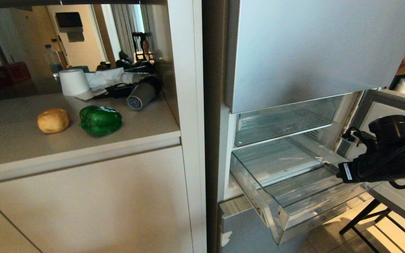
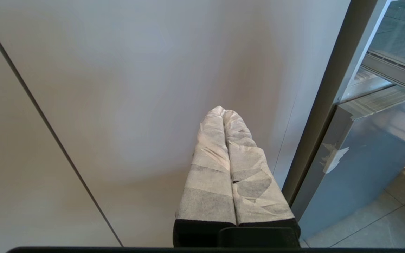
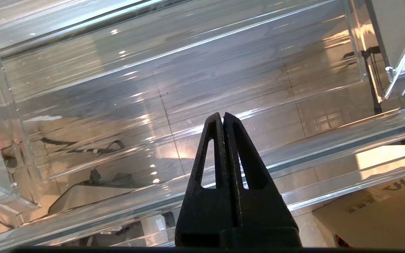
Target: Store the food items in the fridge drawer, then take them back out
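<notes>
Glossy green bell pepper (image 1: 100, 120) and tan-yellow potato (image 1: 53, 120) side by side, apart, on the pale surface (image 1: 19, 140). Clear fridge drawer (image 1: 287, 196) pulled out, nothing inside. Right claw (image 3: 222, 116) pressed together above drawer's front rim; left claw (image 2: 223, 110) likewise, by the cabinet door (image 2: 118, 105). Toilet roll (image 1: 73, 82) behind.

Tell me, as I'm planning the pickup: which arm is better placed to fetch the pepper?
Left, probably. The pepper lies on the counter at the robot's left; the left tool, shut, faces the cabinet front under it. The right tool, shut, is over at the open drawer.
</notes>
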`<state>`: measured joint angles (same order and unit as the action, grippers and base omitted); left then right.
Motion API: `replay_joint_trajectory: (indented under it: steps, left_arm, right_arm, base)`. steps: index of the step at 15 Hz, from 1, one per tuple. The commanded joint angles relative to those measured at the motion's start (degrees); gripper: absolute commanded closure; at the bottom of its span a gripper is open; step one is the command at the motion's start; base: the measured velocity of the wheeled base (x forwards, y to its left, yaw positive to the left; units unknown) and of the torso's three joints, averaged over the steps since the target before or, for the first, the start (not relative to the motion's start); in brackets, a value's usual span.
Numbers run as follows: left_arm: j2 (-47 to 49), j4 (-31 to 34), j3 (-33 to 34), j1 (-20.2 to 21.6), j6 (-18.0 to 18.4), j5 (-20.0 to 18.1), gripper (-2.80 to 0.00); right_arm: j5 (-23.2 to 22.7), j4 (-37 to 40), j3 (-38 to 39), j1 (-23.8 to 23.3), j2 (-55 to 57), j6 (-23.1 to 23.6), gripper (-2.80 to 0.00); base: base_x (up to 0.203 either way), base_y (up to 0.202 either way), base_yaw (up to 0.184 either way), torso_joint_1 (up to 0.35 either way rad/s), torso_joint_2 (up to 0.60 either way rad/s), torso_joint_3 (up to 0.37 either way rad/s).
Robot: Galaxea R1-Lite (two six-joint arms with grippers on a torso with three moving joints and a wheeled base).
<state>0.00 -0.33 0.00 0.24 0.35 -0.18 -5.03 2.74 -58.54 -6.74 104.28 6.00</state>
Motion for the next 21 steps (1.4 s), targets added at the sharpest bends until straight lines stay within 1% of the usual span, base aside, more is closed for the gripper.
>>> replay_joint_trajectory:
  steps: [1, 9, 13, 16, 19, 20, 21]
  left_arm:
    - [0.0, -0.02, 0.18, 0.02, 0.0, 0.01, 0.0]
    - [0.0, -0.02, 0.18, 0.02, 0.0, 0.01, 0.0]
    - [-0.07, -0.02, 0.18, 0.02, 0.0, 0.01, 0.0]
    - [0.0, -0.02, 0.18, 0.02, 0.0, 0.01, 0.0]
    - [0.0, -0.02, 0.18, 0.02, 0.0, 0.01, 0.0]
    - [0.0, -0.02, 0.18, 0.02, 0.0, 0.01, 0.0]
    - [0.0, -0.02, 0.18, 0.02, 0.0, 0.01, 0.0]
  right_arm:
    - [-0.06, 0.01, 0.09, -0.03, -0.3, 0.07, 0.0]
    - [0.64, 0.13, 3.26, -0.82, -3.03, 1.09, 0.0]
    - [0.2, -0.31, 1.76, -0.82, -3.08, 0.61, 0.0]
    - [-0.07, -5.83, 0.78, -0.56, -3.54, 0.49, 0.0]
    - [-0.16, -6.29, 1.37, -0.42, -5.39, 0.46, 0.0]
    - [-0.55, -6.33, 2.01, -0.39, -6.47, 0.35, 0.0]
    - [-1.96, -6.34, 3.14, -0.38, -8.35, 0.21, 0.0]
  base:
    - [0.0, 0.0, 0.0, 0.0, 0.0, 0.0]
    - [0.0, 0.0, 0.0, 0.0, 0.0, 0.0]
    - [0.0, 0.0, 0.0, 0.0, 0.0, 0.0]
    - [0.0, 0.0, 0.0, 0.0, 0.0, 0.0]
    - [0.0, 0.0, 0.0, 0.0, 0.0, 0.0]
    - [0.0, 0.0, 0.0, 0.0, 0.0, 0.0]
    - [0.0, 0.0, 0.0, 0.0, 0.0, 0.0]
